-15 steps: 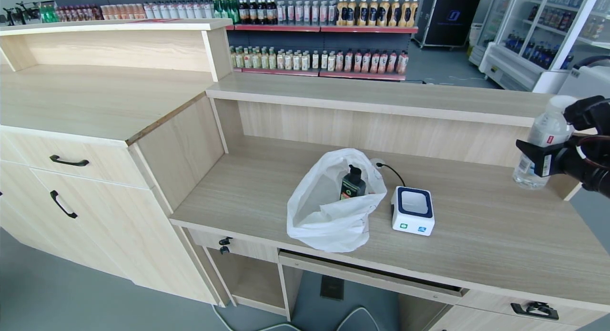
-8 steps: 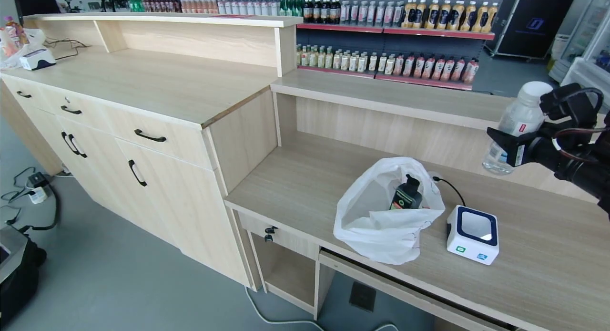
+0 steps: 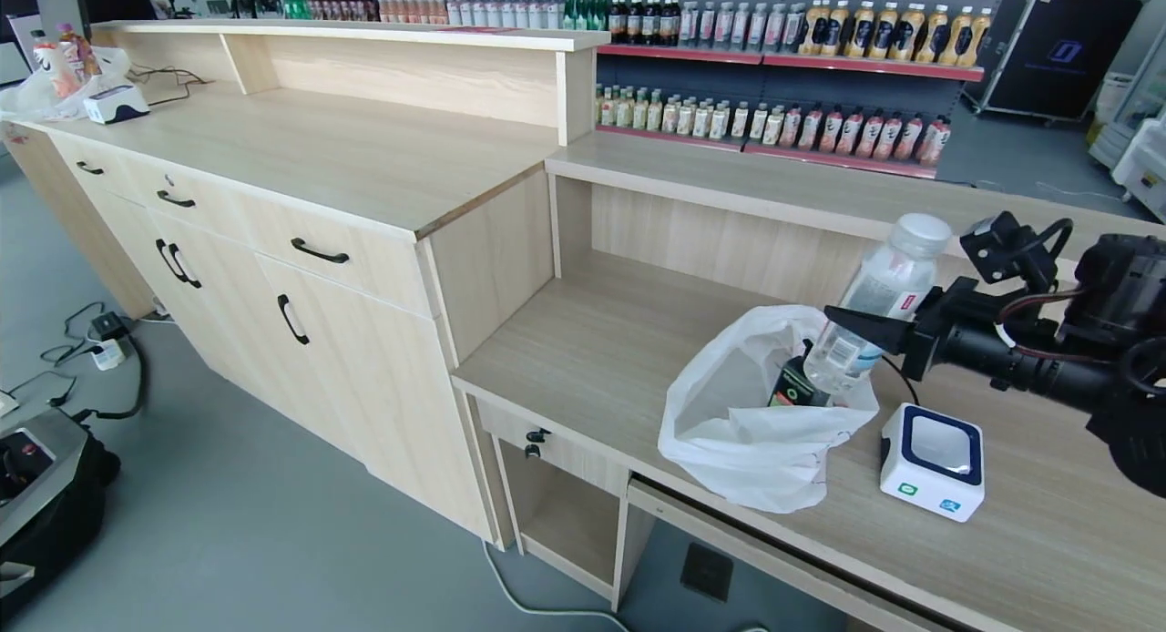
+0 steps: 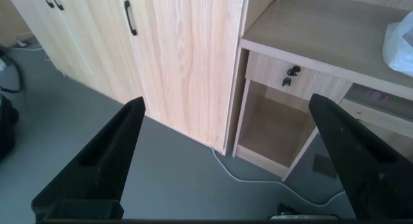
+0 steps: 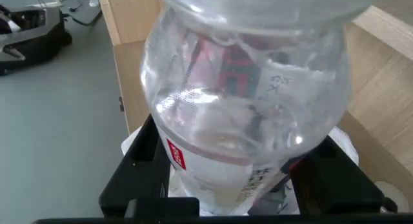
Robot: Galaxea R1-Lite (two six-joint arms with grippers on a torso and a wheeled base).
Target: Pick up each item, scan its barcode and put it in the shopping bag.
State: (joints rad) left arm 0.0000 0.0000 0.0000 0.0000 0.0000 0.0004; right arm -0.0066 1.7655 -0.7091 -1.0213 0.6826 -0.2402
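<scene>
Since a second ago the right hand (image 3: 865, 331) has carried the clear water bottle (image 3: 882, 290) from beyond the far side of the scanner (image 3: 934, 459) across to the white shopping bag (image 3: 756, 441); the head camera has also swung, so the whole scene sits differently. Black fingers are clenched around the bottle's lower half, one finger crossing its front. The bottle tilts, white cap up and leaning toward the arm, base hanging over the bag's open mouth. Whether the base touches the plastic cannot be told. Inside the bag stands a dark pump bottle (image 3: 794, 391), just beside the water bottle's base. The bag sits on the lower wooden table (image 3: 601, 341), with the white, blue-framed scanner just beside it on the robot's right, its window facing up and a black cable (image 3: 897, 377) running behind it. The left hand (image 4: 226, 104) hangs released, its two black fingers spread wide, above the grey floor (image 4: 161, 172) in front of the wooden cupboard doors (image 4: 187, 56). Shelves of bottled drinks (image 3: 765, 127) line the wall behind the table
</scene>
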